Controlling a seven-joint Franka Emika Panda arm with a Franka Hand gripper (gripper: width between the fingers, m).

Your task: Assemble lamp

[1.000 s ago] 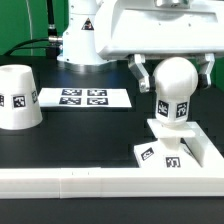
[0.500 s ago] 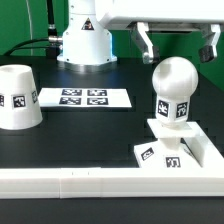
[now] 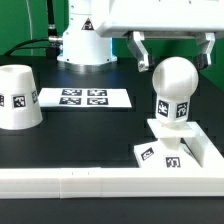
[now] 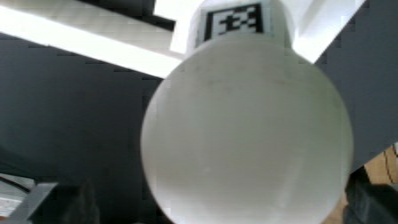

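While bulb (image 3: 172, 92) stands on base (image 3: 170, 152), end effector (image 3: 174, 60) gapes above

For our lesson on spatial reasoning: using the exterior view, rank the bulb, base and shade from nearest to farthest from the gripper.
1. Bulb, directly below the open gripper.
2. Base, lower down, under the bulb.
3. Shade, far off at the exterior view's left.
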